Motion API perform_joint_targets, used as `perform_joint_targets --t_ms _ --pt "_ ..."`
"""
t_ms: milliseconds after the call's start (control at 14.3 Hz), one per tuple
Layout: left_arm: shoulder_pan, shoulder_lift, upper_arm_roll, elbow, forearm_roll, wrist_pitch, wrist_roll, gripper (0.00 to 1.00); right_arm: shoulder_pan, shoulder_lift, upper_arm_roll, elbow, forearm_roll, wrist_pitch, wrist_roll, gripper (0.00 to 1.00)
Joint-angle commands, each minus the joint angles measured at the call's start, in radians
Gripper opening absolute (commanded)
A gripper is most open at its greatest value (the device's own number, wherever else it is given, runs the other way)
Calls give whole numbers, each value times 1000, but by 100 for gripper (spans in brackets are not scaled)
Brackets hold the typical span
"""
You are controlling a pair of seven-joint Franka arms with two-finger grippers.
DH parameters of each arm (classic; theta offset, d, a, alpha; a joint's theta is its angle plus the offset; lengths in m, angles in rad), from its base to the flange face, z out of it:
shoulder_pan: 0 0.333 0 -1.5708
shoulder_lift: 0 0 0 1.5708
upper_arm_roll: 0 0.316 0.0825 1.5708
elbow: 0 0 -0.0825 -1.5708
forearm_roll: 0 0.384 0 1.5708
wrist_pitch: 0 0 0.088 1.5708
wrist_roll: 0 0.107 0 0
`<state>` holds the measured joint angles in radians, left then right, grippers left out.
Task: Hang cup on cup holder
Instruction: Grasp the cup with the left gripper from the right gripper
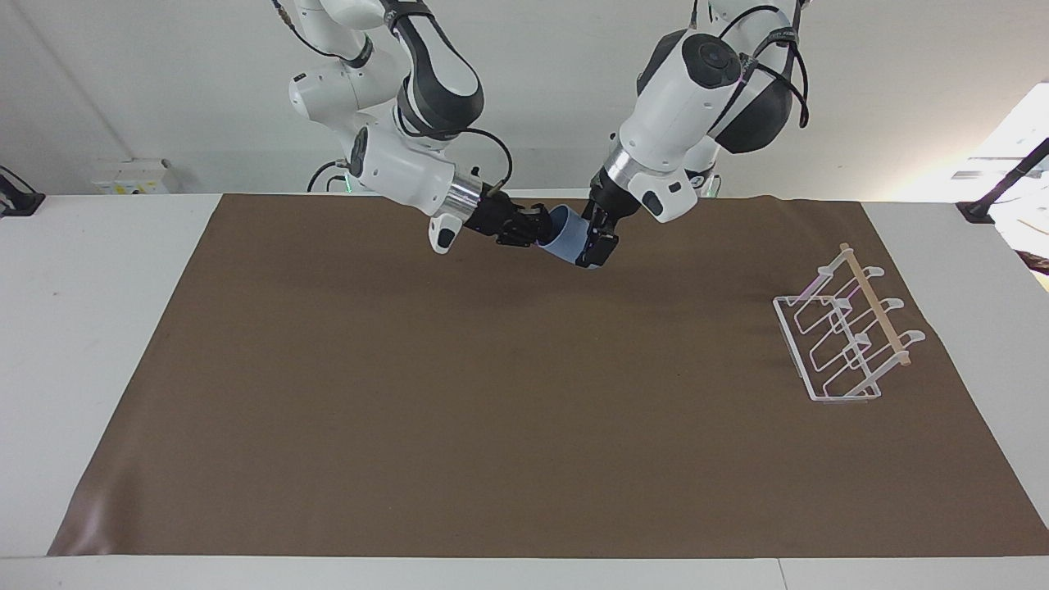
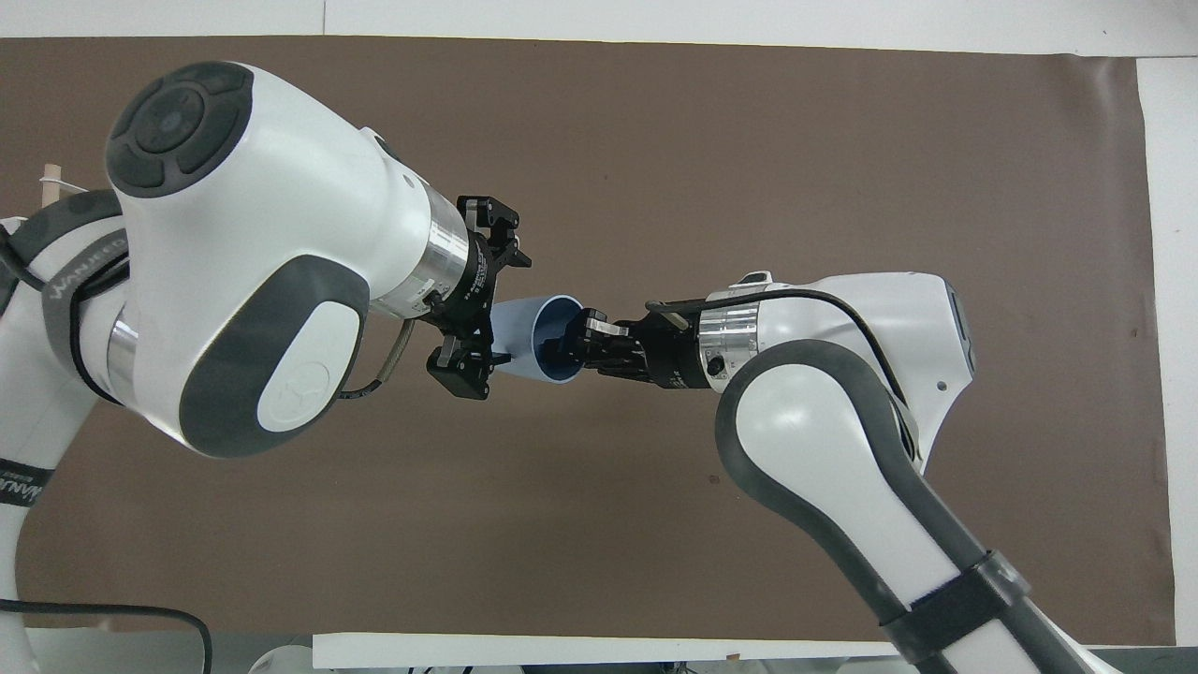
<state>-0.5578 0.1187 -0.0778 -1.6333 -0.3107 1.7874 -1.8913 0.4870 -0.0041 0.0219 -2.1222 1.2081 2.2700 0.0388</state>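
The light-blue cup (image 1: 564, 237) hangs on its side in the air over the middle of the mat. My right gripper (image 1: 537, 229) is shut on the cup's rim, one finger inside the mouth (image 2: 562, 339). My left gripper (image 1: 596, 238) is open, and its two fingers straddle the cup's narrow base end (image 2: 510, 324). I cannot tell whether they touch it. The white wire cup holder (image 1: 844, 338) with its wooden rod stands on the mat at the left arm's end of the table, well apart from both grippers. In the overhead view only the rod's tip (image 2: 48, 190) shows.
A brown mat (image 1: 492, 410) covers most of the white table (image 1: 98, 328). Both arms lean in over the mat's edge nearest the robots, and their large bodies hide part of the mat in the overhead view.
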Motion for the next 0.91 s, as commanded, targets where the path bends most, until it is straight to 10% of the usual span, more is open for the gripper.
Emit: perform_joint_targets --t_ms 0,349,419,489,559,839 --pt "-34 -8 10 -39 -25 -8 -25 100 8 -22 4 -2 22 11 13 0" --pt "-34 -10 10 -46 -25 -26 -22 99 8 -24 4 -2 22 10 13 0" --pt "-34 -11 10 -52 -24 -26 -18 83 8 -22 4 -2 22 11 13 0" --pt "-36 -14 10 -54 -22 -36 -6 17 8 -22 4 -2 24 11 13 0" --pt "-48 -16 12 -63 -24 -22 17 0 8 -22 4 -2 24 11 15 0" --pt "-53 -16 12 -62 -24 -22 17 0 8 -22 4 -1 22 17 16 0"
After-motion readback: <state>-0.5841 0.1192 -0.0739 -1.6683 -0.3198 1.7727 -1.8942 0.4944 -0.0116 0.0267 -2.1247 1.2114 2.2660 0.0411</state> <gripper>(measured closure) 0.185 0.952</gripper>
